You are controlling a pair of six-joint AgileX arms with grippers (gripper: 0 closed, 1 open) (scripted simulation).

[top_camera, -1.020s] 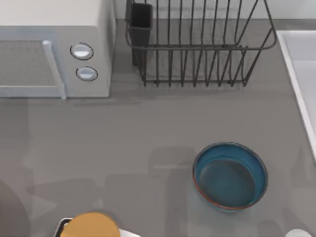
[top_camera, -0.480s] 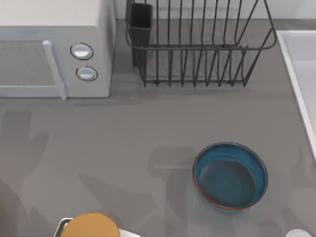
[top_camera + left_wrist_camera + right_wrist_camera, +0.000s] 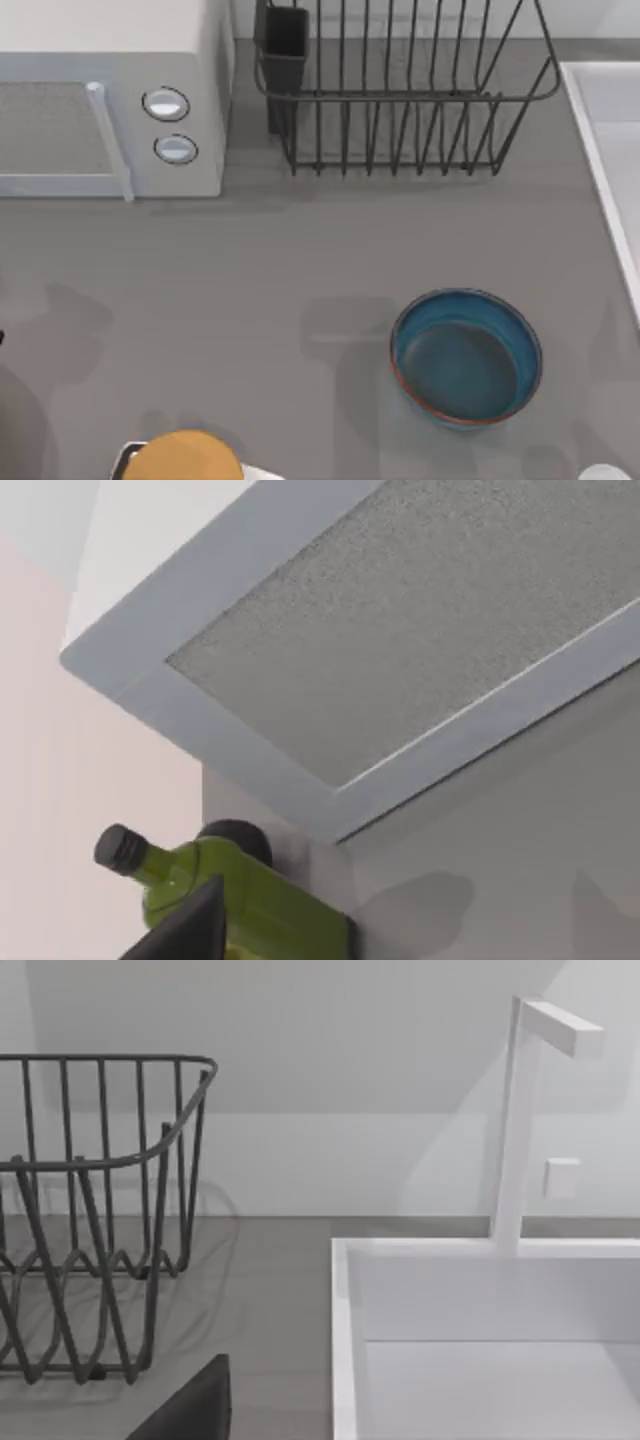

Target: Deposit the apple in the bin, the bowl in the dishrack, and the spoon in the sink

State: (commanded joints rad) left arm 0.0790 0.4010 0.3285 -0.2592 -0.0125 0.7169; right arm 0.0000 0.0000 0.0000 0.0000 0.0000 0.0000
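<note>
Upright, the round deep-blue bowl [image 3: 466,357] with its reddish-brown rim sits on bare grey table [image 3: 250,290], well apart from the black wire dishrack [image 3: 400,90]. Beyond the right gripper lie that rack and the white sink [image 3: 480,1340]. Neither gripper's opening can be told.

Microwave [image 3: 420,640] door seen close: speckled grey window panel inside a pale frame. Beside its lower corner, a green bottle [image 3: 240,900] with a dark cap, standing upright. A dark finger [image 3: 185,935] overlaps the bottle. Grey table [image 3: 520,860] carries soft shadows.
</note>
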